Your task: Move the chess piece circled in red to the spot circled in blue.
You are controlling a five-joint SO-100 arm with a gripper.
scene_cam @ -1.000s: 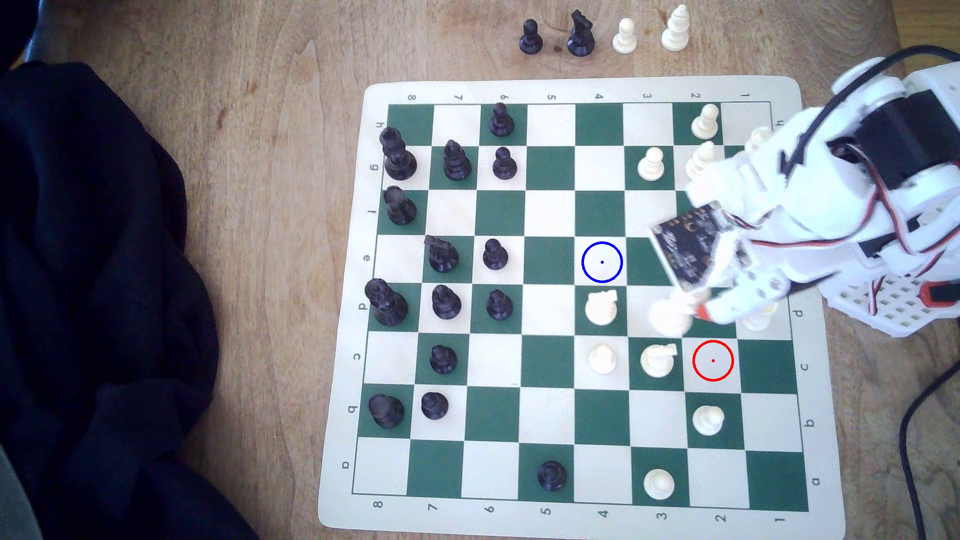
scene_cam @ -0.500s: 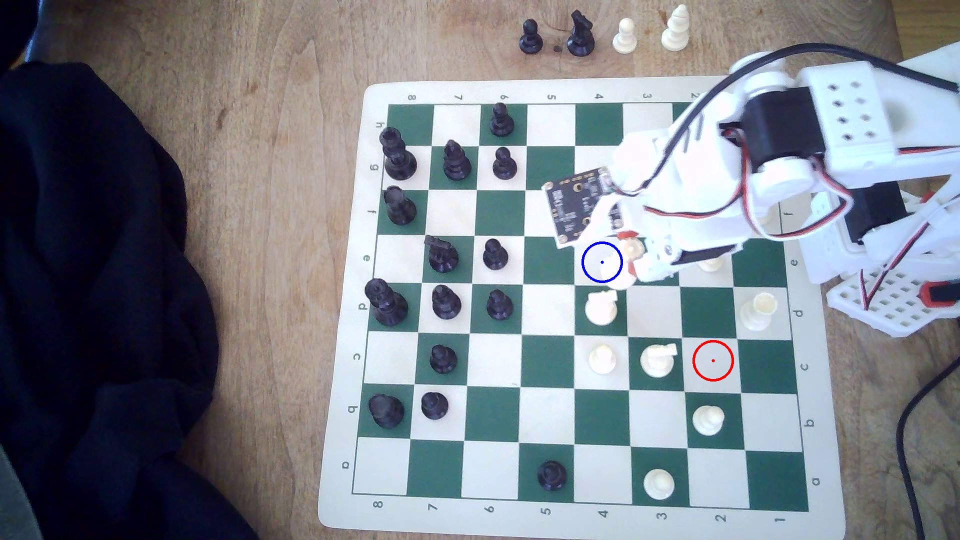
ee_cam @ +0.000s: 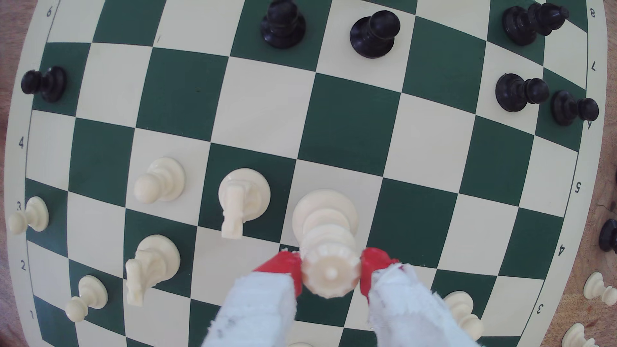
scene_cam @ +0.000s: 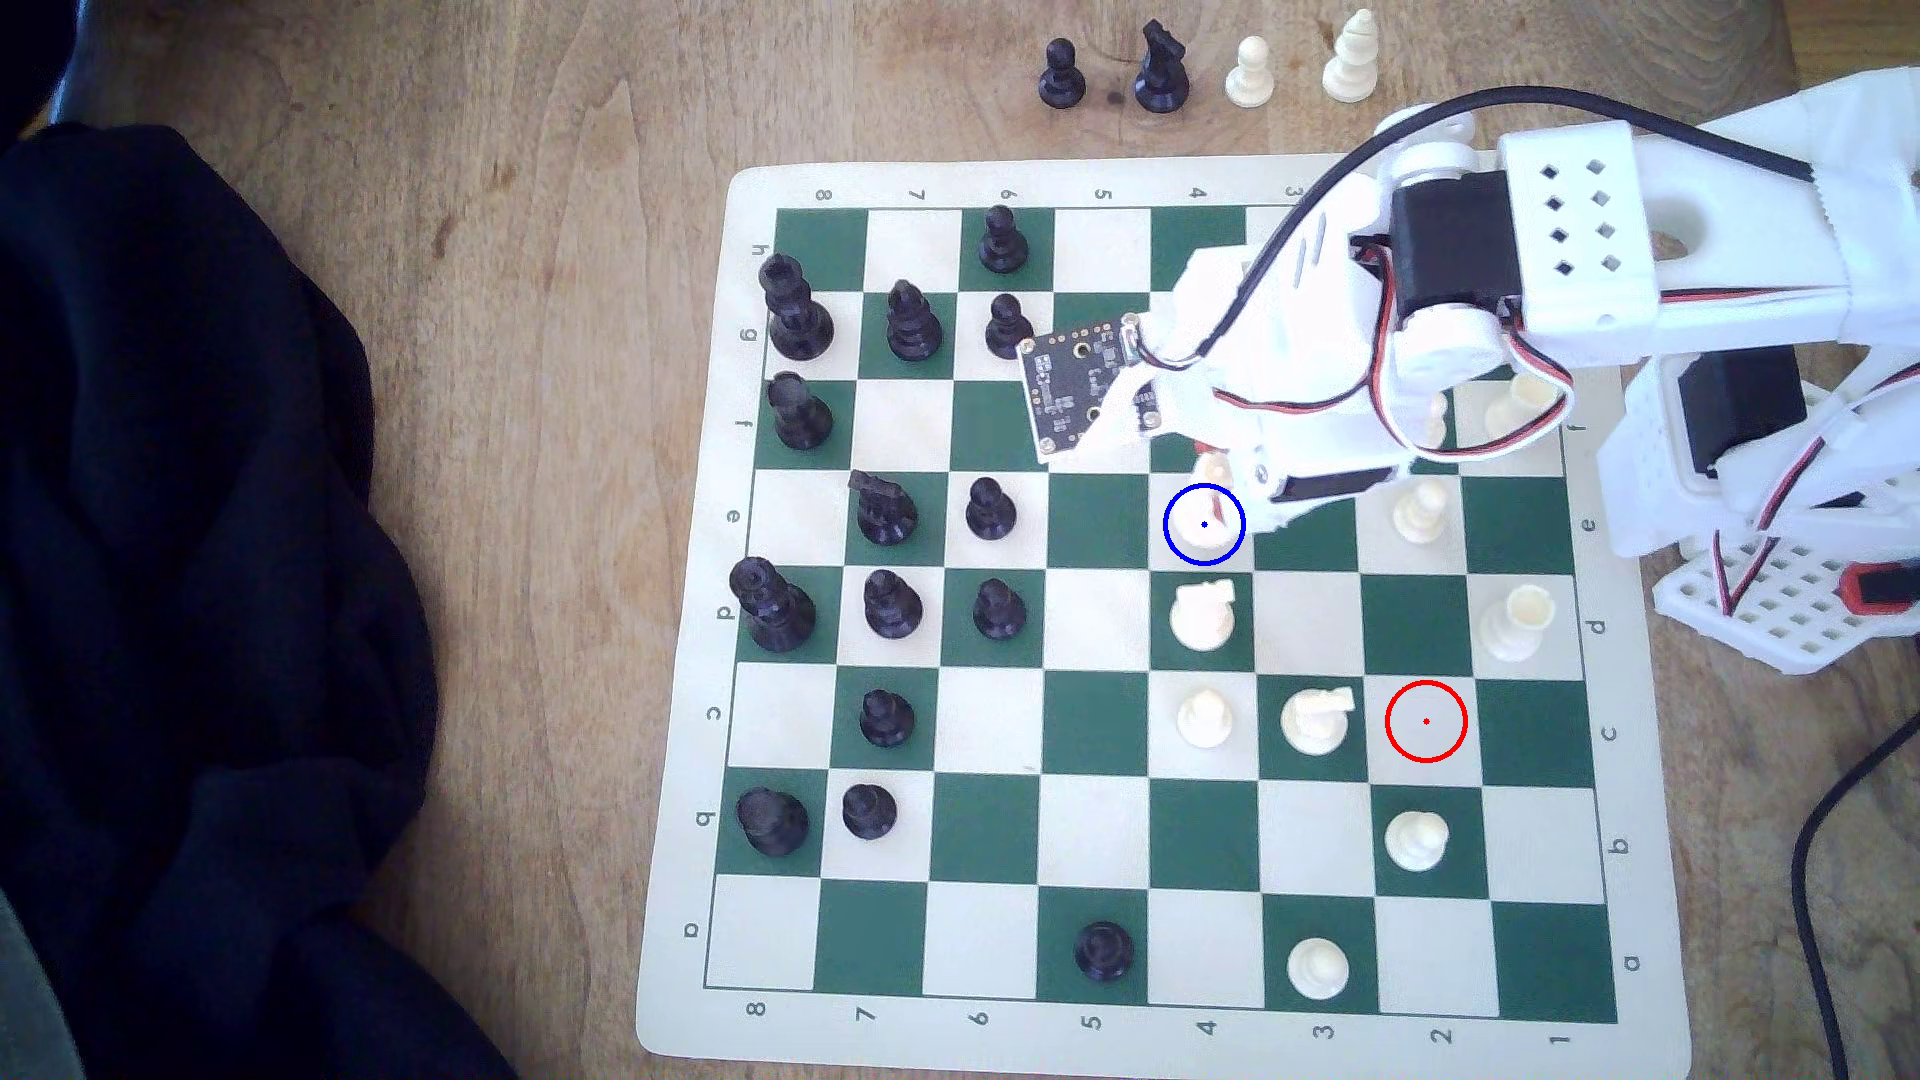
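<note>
Chess piece between pincer fingertips

Lighting was bright, even daylight with soft shadows. The wrist view showed strong fisheye bending at the chessboard edges. The exterior view was slightly soft.

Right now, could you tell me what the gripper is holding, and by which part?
The tall cream-white plastic chess piece, clamped at its crowned head between the red-tipped fingers.

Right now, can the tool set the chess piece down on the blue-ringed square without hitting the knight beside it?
Probably yes: the tool holds the chess piece over the blue-ringed square, apart from the knight.
</note>
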